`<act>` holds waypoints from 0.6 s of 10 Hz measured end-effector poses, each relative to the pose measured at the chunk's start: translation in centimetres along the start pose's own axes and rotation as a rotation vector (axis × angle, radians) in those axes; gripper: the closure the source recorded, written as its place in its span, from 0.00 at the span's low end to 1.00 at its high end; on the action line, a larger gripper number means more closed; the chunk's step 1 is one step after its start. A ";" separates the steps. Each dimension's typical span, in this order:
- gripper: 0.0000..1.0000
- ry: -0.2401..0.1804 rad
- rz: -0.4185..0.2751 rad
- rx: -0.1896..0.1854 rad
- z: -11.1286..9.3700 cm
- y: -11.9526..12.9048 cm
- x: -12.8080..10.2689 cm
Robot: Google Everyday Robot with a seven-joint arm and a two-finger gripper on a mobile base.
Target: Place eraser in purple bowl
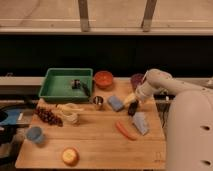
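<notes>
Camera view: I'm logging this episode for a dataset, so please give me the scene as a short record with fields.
gripper: low over the table's right side, at the eraser
eraser: black, right under the gripper, between light-blue block and grey-blue lump; grasp unclear
purple bowl: behind the gripper, partly hidden by the arm
orange-red bowl: left of the purple bowl
green tray: back left
task status: eraser not yet in the purple bowl
</notes>
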 end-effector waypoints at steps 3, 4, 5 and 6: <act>0.30 0.019 -0.003 -0.014 0.5 0.0 0.4; 0.41 0.024 -0.005 -0.016 0.6 -0.1 0.5; 0.51 0.033 -0.009 -0.016 0.7 0.0 0.8; 0.60 0.041 -0.016 -0.014 0.9 0.2 0.8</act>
